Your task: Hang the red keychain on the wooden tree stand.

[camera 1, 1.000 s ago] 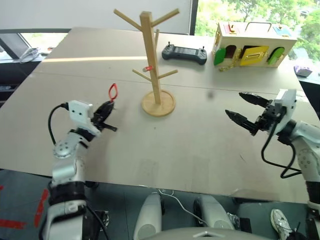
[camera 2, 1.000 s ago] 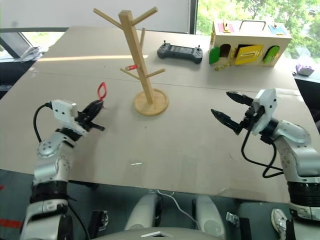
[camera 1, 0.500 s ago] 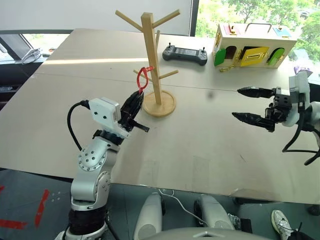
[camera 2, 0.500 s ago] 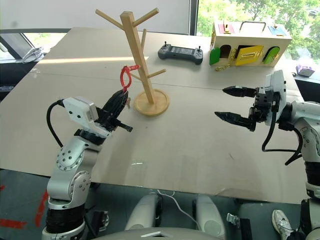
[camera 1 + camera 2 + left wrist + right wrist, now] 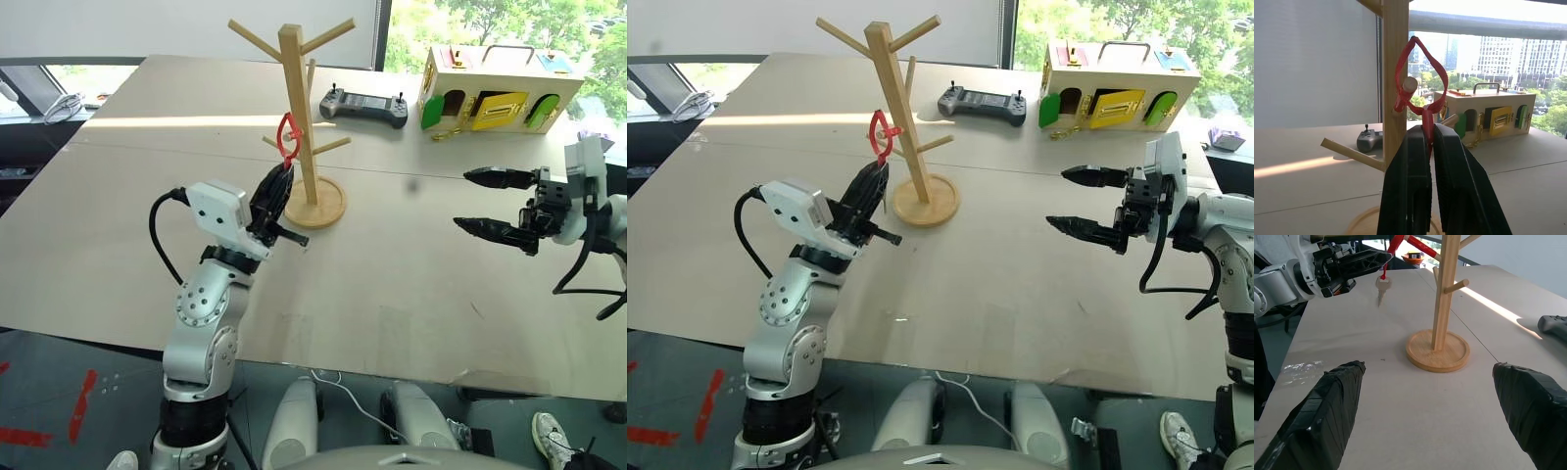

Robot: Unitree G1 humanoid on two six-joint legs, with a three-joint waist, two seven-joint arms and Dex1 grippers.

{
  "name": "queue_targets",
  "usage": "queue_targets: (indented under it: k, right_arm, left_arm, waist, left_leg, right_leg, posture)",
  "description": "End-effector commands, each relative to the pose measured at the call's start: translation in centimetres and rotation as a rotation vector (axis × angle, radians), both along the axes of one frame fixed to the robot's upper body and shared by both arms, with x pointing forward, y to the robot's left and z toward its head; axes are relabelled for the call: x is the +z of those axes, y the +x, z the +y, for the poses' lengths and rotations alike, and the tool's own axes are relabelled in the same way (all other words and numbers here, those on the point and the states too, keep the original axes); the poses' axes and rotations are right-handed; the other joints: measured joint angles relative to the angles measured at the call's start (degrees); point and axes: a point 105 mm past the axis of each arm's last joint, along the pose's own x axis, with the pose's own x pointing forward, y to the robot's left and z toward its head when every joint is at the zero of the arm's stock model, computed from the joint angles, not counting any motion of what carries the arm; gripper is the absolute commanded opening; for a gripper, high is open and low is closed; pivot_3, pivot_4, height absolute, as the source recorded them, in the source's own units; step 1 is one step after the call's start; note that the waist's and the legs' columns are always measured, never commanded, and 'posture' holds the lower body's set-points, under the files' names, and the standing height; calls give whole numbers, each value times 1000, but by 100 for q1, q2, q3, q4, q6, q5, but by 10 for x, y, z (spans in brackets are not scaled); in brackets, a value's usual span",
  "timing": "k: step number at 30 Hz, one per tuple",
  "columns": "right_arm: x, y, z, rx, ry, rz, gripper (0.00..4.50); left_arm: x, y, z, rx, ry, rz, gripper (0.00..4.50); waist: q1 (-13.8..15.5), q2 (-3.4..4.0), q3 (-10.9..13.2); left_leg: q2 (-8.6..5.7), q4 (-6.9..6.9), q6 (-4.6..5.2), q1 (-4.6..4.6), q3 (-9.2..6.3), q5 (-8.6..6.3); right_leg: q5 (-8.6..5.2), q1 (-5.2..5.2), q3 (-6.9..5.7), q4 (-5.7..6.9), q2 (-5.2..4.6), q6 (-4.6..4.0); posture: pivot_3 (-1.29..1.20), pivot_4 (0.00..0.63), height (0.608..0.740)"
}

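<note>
- Left claw (image 5: 1429, 147) pinches the red keychain (image 5: 1418, 81) upright beside a lower peg of the wooden tree stand (image 5: 294, 108); a misaligned loop could slip off.
- Right claw (image 5: 502, 204), spread, hovers above the table (image 5: 392, 264).

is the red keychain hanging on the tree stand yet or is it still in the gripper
Still in the gripper. The left gripper is shut on the red keychain, holding its loop up beside a peg of the wooden tree stand; whether it encircles the peg, cannot tell.

Broad beige table (image 5: 411, 274) with a sunlit stripe; windows (image 5: 490, 20) onto green trees; grey floor (image 5: 59, 392)
</note>
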Motion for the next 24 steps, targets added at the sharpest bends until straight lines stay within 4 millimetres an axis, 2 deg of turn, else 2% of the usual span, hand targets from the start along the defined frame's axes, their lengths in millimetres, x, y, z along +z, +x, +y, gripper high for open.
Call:
queue_targets:
  k: [1,5,10,13,17,20,21,24]
  right_arm:
    - [10,-5,2,13,-5,-51,4500]
    - [9,-7,1,6,-6,-51,4500]
    - [8,-9,0,-5,-10,-50,4500]
    - [6,-10,-2,-15,-11,-47,4500]
    - [4,-10,-2,-20,-9,-44,4500]
    - [2,-9,-3,-29,-1,-42,4500]
    - [2,-9,-3,-34,2,-43,4500]
    - [-1,-1,-7,-101,42,-48,4500]
  left_arm:
    - [7,6,-2,20,0,-25,74]
    - [3,17,-4,37,-7,3,74]
    - [4,19,-7,31,-30,-2,74]
    - [3,18,-5,41,-38,0,942]
    - [5,15,-7,28,-42,-9,2660]
    - [6,10,-7,24,-51,-17,4144]
    - [6,9,-7,23,-51,-18,4455]
    - [-5,10,4,92,-42,18,4455]
  waist:
    - [-1,0,0]
    - [-1,0,0]
    - [-3,0,0]
    - [1,0,0]
    - [-2,0,0]
    - [-1,0,0]
    - [-3,0,0]
    - [-7,0,0]
  left_leg:
    - [0,0,0,0,1,0]
    - [0,0,0,-1,0,0]
    - [0,0,0,-2,-1,0]
    - [0,0,0,-2,-1,0]
    - [0,0,0,-2,-1,0]
    - [0,0,0,-2,-1,0]
    - [0,0,0,-2,-1,0]
    - [0,-1,0,-1,-2,0]
  right_leg:
    - [0,0,0,0,0,0]
    - [0,0,0,0,0,0]
    - [0,-1,0,0,0,0]
    - [0,-1,-1,-2,0,0]
    - [0,-1,0,-1,0,0]
    - [0,-1,0,-2,0,0]
    - [0,-1,0,-2,0,0]
    - [0,-1,0,-2,0,0]
  posture:
    - [0,150,740]
    - [0,150,740]
    - [0,150,740]
    - [0,150,740]
    - [0,150,740]
    - [0,150,740]
    - [0,150,740]
    - [0,150,740]
